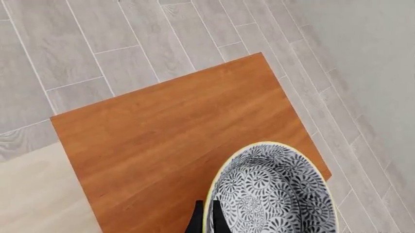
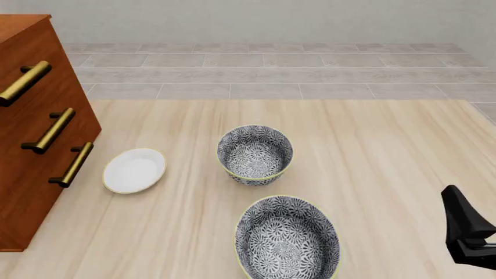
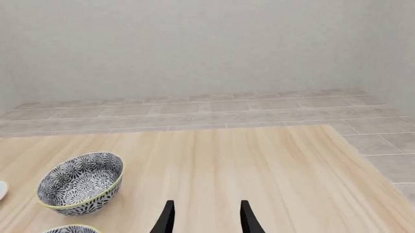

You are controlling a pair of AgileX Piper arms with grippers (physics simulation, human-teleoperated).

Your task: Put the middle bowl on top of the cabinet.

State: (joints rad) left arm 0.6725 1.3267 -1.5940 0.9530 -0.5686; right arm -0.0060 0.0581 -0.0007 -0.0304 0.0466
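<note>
**Patterned bowl held over the cabinet top**

Left wrist view: the left gripper point(image 1: 206, 218) pinches the yellow rim of the middle bowl point(image 1: 275, 191), one black finger inside the rim and one outside. The bowl sits over the near corner of the cabinet point(image 1: 168, 131), whose flat reddish-brown top fills the view; whether the bowl rests on the wood or hangs just above it I cannot tell. Grey floor tiles lie beyond.

Front view: the cabinet point(image 2: 35, 145) stands at the table's left with three brass handles. A small white dish point(image 2: 134, 170) lies beside it. Two more patterned bowls stay on the table point(image 2: 387, 151): the far bowl point(image 2: 255, 154) and the near bowl point(image 2: 287, 239). Part of the right arm point(image 2: 468, 229) shows at the right edge.

Right wrist view: the right gripper point(image 3: 206, 218) is released, fingers apart over bare table, with the far bowl point(image 3: 80, 183) off to one side.
</note>
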